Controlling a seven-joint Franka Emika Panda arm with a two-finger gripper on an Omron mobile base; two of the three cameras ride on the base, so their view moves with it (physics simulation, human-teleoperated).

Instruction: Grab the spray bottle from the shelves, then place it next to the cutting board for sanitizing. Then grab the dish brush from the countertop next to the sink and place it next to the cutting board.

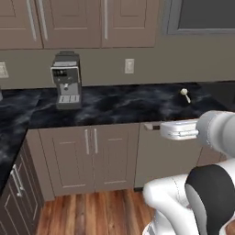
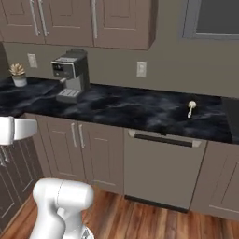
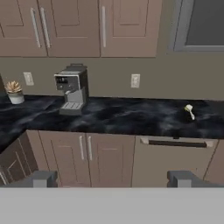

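Dish brush not yet picked up
Tool (image 3: 112, 178) open and empty, well short of the bench (image 3: 122, 118); dish brush (image 3: 189, 111) lies at two o'clock, untouched; spray bottle's placement unconfirmed

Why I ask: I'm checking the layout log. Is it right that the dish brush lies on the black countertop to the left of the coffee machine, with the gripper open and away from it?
Not quite. The dish brush lies on the countertop to the right of the coffee machine, not the left; the hand view shows this. The gripper is indeed open and away from it.
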